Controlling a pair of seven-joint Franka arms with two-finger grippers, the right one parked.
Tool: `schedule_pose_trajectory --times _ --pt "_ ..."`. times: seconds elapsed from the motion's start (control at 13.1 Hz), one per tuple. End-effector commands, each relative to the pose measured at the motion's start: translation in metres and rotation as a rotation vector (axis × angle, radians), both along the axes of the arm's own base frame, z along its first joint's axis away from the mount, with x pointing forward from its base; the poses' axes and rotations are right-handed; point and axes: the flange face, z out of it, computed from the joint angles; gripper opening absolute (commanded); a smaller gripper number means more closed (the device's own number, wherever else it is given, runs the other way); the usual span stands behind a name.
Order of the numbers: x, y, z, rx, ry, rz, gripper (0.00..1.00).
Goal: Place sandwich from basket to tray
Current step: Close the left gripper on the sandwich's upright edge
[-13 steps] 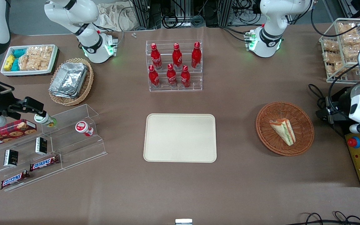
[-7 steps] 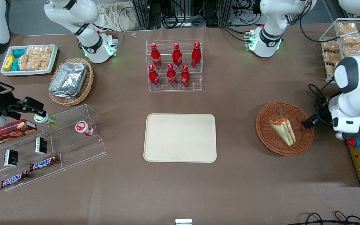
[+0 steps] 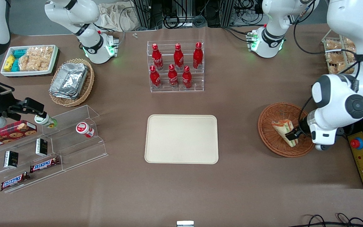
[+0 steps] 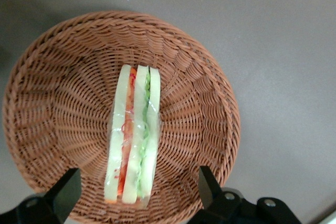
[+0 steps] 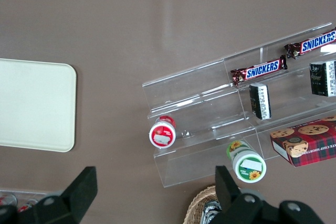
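Swung in from the worktop's edge and come down over the round reddish-brown wicker basket [image 3: 287, 129]. Now hovering with the hand [image 4: 135, 195] spread wide open, straddling the pale triangular wedge sandwich [image 4: 132, 141], one finger [image 3: 292, 135] showing right above it.

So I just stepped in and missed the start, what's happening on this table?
The working arm's gripper hangs open right above the sandwich, which lies in the round wicker basket. In the wrist view its fingers straddle the sandwich's wide end without gripping it. The cream tray, nearer the table's middle, has nothing on it, so the transfer hasn't begun.
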Motion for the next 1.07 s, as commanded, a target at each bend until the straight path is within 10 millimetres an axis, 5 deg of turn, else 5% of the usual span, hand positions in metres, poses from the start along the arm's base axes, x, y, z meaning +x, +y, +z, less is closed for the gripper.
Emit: schedule_pose_trajectory --times 0.0,0.76,0.91,0.99 --pt "-0.008 0.002 -0.011 -0.003 0.0 0.018 0.99" --pt "-0.035 0.006 -0.066 0.0 -0.043 0.03 0.95" --pt "-0.035 0.003 -0.064 -0.001 -0.046 0.024 0.34" --pt "-0.034 0.002 -0.063 -0.001 -0.049 0.021 0.14"
